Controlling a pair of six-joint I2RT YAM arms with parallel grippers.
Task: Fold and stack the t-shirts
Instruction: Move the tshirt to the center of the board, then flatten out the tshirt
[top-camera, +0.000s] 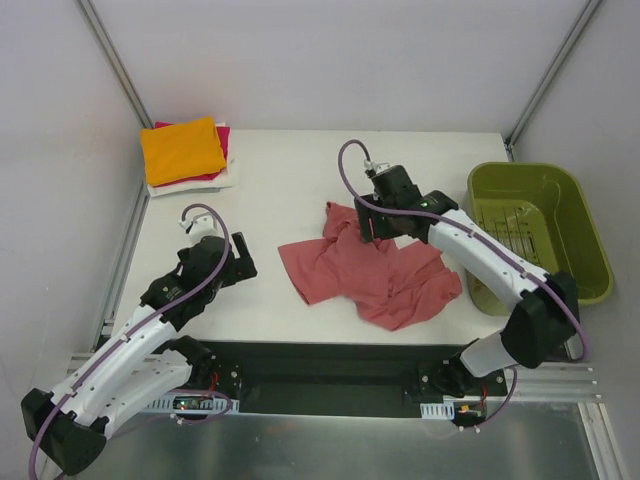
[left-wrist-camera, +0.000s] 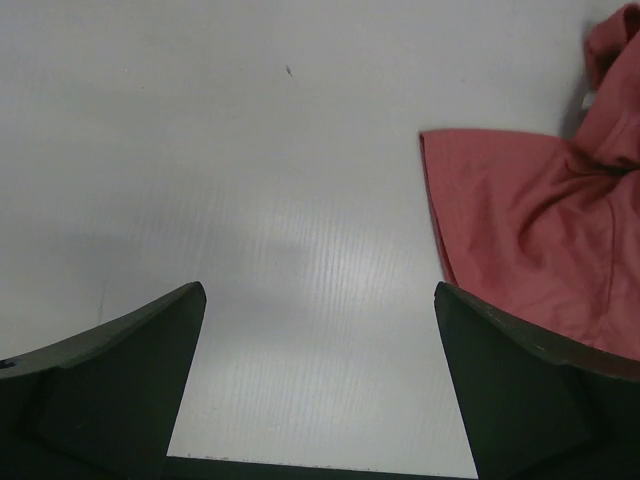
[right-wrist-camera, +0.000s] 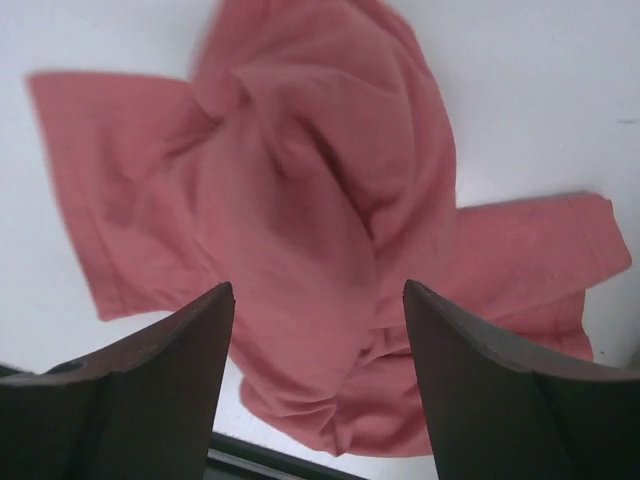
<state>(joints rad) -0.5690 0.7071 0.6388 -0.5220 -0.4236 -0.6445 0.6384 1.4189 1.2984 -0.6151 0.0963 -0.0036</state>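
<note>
1. Nearest, the left gripper (top-camera: 238, 262) hovers over bare table (top-camera: 290, 185), jaws spread wide and holding nothing, near the shirt's left edge.
2. Mid-table, the red shirt (top-camera: 372, 272) lies crumpled and unfolded.
3. Over its far part hangs the right gripper (top-camera: 362, 232), jaws apart, pinching no cloth.
4. At the right stands the basket (top-camera: 492, 182).
5. In the far left corner sits the stack (top-camera: 183, 150), orange on top. Those look done; the red shirt needs spreading, folding and stacking.

You are seeing the salmon-red shirt (right-wrist-camera: 320, 200) blurring at the right wrist and running off the left wrist view's right edge; the orange square (top-camera: 181, 150) is hiding most of the magenta square (top-camera: 223, 140) and the white square (top-camera: 195, 187).
</note>
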